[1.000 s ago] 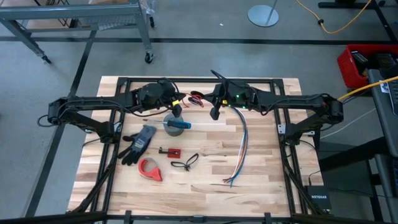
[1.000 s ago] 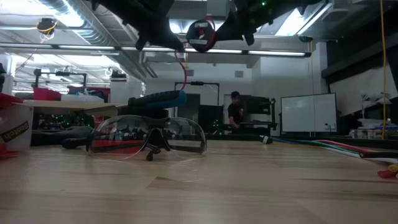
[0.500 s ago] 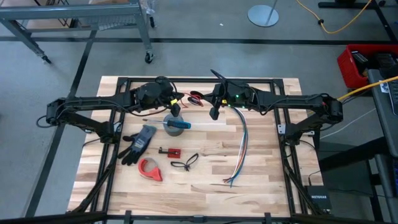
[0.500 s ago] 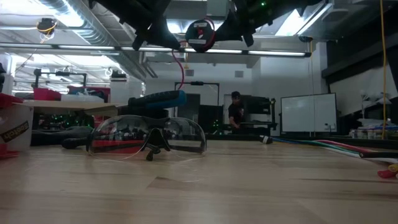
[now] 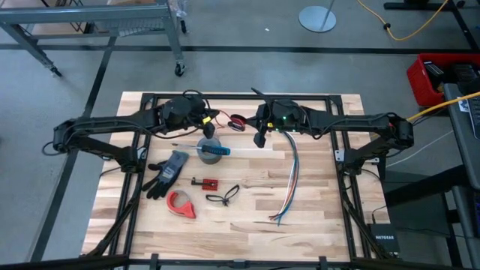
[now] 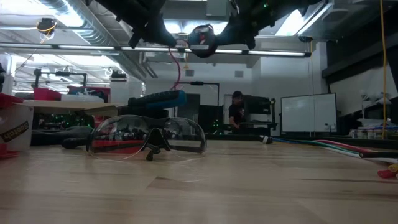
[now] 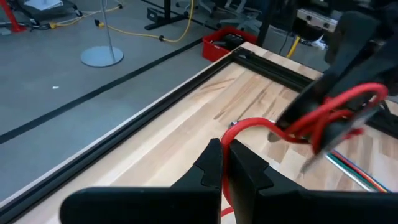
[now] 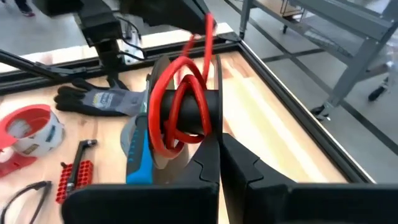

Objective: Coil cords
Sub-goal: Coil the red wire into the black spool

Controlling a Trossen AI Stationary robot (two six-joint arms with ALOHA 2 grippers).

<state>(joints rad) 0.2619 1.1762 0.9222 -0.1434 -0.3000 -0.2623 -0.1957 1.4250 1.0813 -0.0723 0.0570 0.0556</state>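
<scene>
The red cord is wound into a small coil (image 8: pixel 180 109) around a black part (image 8: pixel 200 109). It is held high over the table's far middle, where the high view shows the coil (image 5: pixel 238 122) and the low view shows the coil (image 6: pixel 201 38). My right gripper (image 8: pixel 219 147) is shut at the coil's edge and reaches in from the table's right, as the high view of the right gripper (image 5: pixel 253 127) shows. My left gripper (image 7: pixel 225 149) is shut on the cord's loose stretch and stands left of the coil, seen from above as the left gripper (image 5: pixel 213 126). My left gripper pinches one strand of the red cord (image 7: pixel 231 132) between its two fingertips, pointing slantwise down from the table's left. From there the strand runs in a slack curve to the coil, and a loop (image 6: pixel 176 68) sags between the grippers, clear of the table. My right gripper is shut on the coil's lower edge (image 8: pixel 208 134), coming slantwise down from the table's right. The fingertips hide the exact place of contact. The coil stands on edge just beyond the fingertips, lifted clear of the table.
On the table lie a blue-handled tool (image 5: pixel 216 149), a grey glove (image 5: pixel 168 171), a red tape dispenser (image 5: pixel 180 203), a small red-and-black piece (image 5: pixel 204 182) and a multicoloured wire bundle (image 5: pixel 289 176). Clear safety glasses (image 6: pixel 149 134) stand near the front.
The coil has tipped a little in my right gripper's hold, so it shows its round face more squarely in the low view. The slack stretch of cord hanging between the grippers has shifted slightly toward the left arm's side. Both grippers stay shut.
</scene>
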